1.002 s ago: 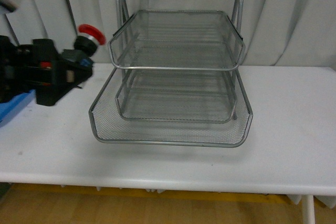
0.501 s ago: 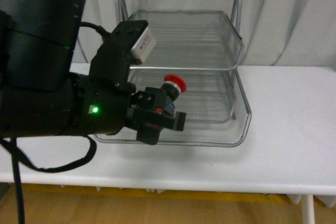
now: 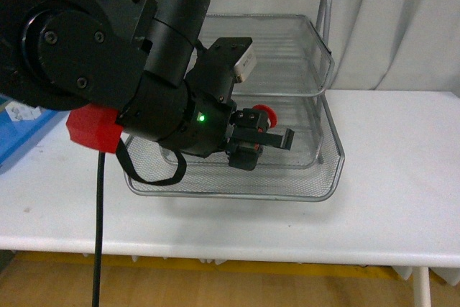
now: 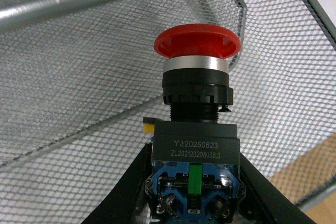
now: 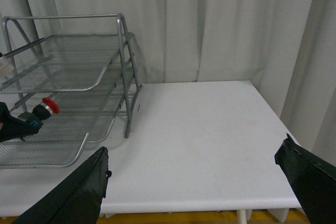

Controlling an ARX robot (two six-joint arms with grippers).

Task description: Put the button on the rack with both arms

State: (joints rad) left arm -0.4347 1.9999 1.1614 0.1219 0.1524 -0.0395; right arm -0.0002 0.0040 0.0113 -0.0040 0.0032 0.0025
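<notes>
The button (image 3: 264,111), red mushroom cap on a black and blue body, is held in my left gripper (image 3: 264,136), which is shut on its body. It hangs inside the silver wire-mesh rack (image 3: 316,177), under the top tier's front rim and above the lower mesh. The left wrist view shows the button (image 4: 197,103) cap-forward between the two black fingers (image 4: 126,198), with rack mesh (image 4: 79,103) behind it. In the right wrist view, the button (image 5: 50,106) is at the rack's (image 5: 68,61) open front. My right gripper (image 5: 194,182) is open over bare table, well apart from the rack.
The bulky black left arm (image 3: 108,55) fills the left half of the front view and hides that side of the rack. A flat blue tray (image 3: 21,138) lies at the far left. White table (image 3: 402,177) extends right of the rack. Curtains hang behind.
My left arm swung from the left of the rack across its front, carrying the button rightward and into the space under the top tier. The rack has not moved.
</notes>
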